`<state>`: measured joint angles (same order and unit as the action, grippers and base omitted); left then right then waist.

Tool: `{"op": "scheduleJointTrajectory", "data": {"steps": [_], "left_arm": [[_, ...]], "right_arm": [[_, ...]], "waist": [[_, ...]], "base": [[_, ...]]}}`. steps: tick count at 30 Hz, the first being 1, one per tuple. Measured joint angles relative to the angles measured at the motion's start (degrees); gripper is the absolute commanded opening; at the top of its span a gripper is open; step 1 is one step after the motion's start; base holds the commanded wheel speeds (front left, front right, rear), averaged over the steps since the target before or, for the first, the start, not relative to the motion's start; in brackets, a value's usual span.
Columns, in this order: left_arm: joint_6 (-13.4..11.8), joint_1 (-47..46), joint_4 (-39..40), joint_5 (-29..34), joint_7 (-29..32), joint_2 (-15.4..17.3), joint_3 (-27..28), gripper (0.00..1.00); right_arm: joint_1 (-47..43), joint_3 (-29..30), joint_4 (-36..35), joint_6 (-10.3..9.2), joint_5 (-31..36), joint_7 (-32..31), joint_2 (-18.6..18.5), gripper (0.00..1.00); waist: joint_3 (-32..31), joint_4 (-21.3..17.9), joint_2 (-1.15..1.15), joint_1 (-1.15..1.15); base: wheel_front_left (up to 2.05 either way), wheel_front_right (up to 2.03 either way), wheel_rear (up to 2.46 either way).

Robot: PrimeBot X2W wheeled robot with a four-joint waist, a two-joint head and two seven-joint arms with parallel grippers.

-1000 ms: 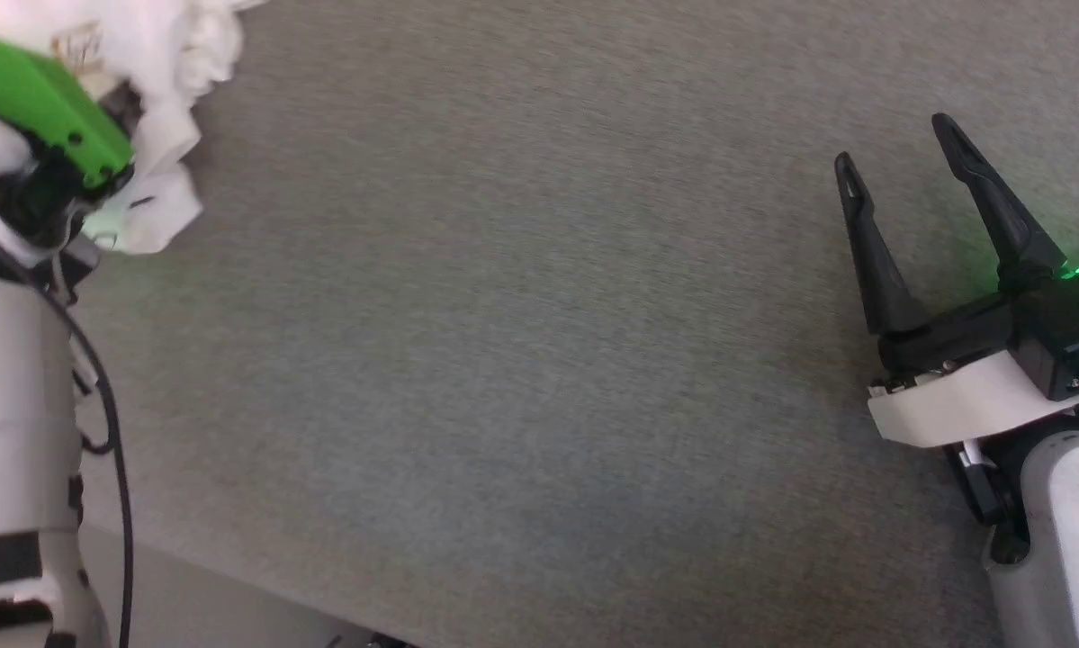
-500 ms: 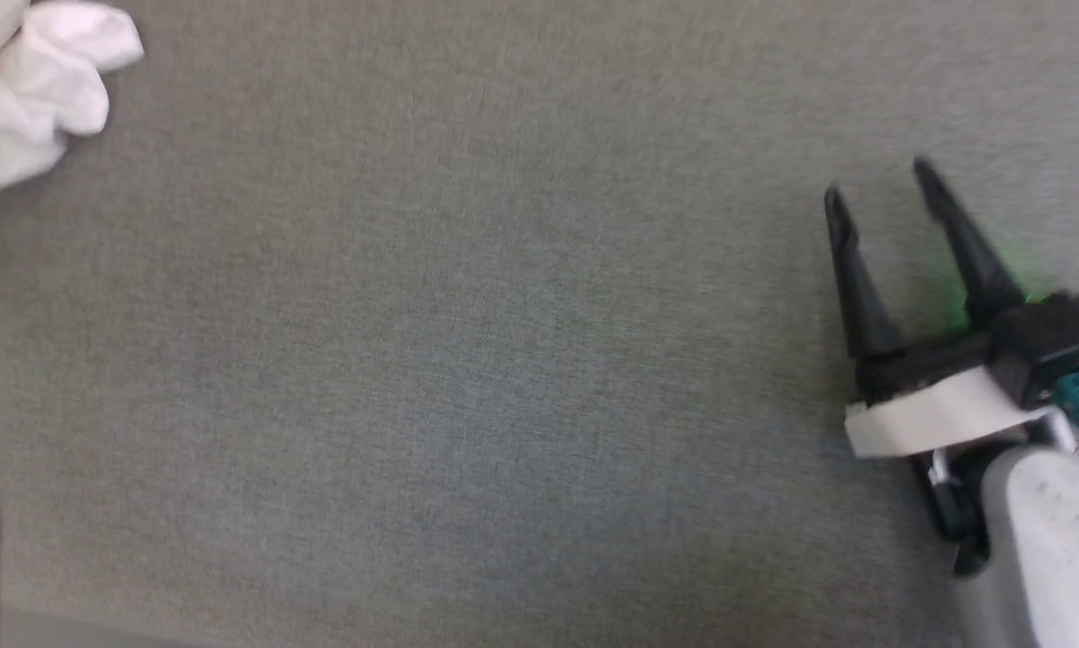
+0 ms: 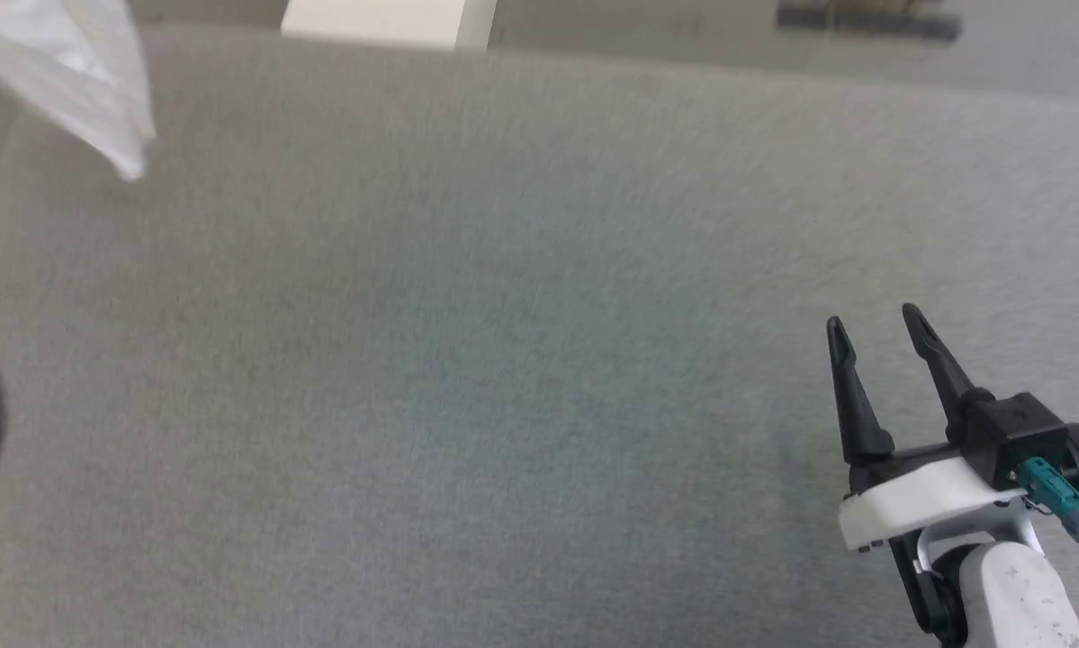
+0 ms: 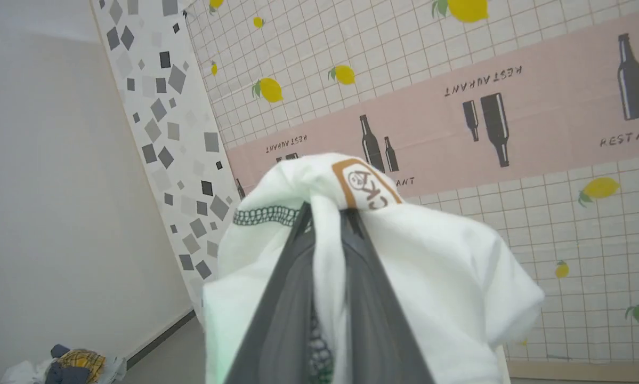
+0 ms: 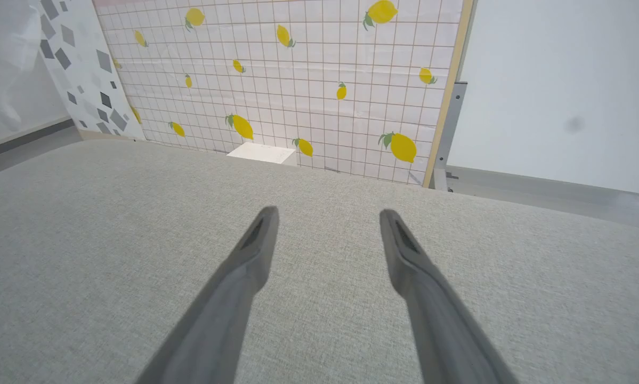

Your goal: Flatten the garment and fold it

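My left gripper (image 4: 327, 210) is clamped on the T-shirt (image 4: 436, 277), which bunches over my fingers by its tan patch (image 4: 364, 188); it is held up in the air at the far left of the grey padded table (image 3: 503, 360); my right gripper (image 3: 873, 317) hovers spread and empty over the table's right side; the cloth looks light, soft and limp, so I judge it will sag and crumple; I'd take a hem or shoulder seam with the free gripper and draw it taut.
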<state>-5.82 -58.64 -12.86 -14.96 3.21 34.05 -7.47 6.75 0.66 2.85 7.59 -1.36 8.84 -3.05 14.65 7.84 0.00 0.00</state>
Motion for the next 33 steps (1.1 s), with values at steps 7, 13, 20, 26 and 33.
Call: {"op": "scheduleJointTrajectory", "data": {"steps": [7,13,20,26,33], "left_arm": [[2.87,-3.41,2.54,-3.39,1.42,-9.21,-5.65,0.00],[4.24,-0.37,4.23,-8.92,3.78,-16.79,-9.48,0.00],[4.43,13.14,2.11,-11.98,11.18,-20.26,-16.13,0.00],[3.03,26.15,-4.64,-12.22,20.82,-20.84,-23.20,0.00],[1.94,35.60,-10.71,-14.91,28.48,-23.27,-27.67,0.24]], "right_arm": [[-1.04,-0.32,-0.46,0.00,-0.77,-0.35,0.16,1.00],[-1.24,0.18,-1.44,0.00,-1.11,-0.85,0.14,1.00],[-1.88,-0.08,-2.03,0.00,-1.46,-1.30,0.13,1.00],[-1.96,-0.41,-2.07,0.00,-1.81,-1.35,0.12,1.00],[-2.07,-1.44,-1.88,0.00,-2.10,-1.35,0.13,1.00]], "waist": [[-6.61,-4.39,0.00,0.00],[-8.94,-10.12,0.00,0.00],[-9.77,-16.58,0.00,0.00],[-9.44,-20.23,0.00,0.00],[-8.66,-21.34,0.00,0.00]], "base": [[0.00,0.00,0.00],[0.00,0.00,0.00],[0.00,0.00,0.00],[0.00,0.00,0.00],[0.00,0.00,0.00]]}}
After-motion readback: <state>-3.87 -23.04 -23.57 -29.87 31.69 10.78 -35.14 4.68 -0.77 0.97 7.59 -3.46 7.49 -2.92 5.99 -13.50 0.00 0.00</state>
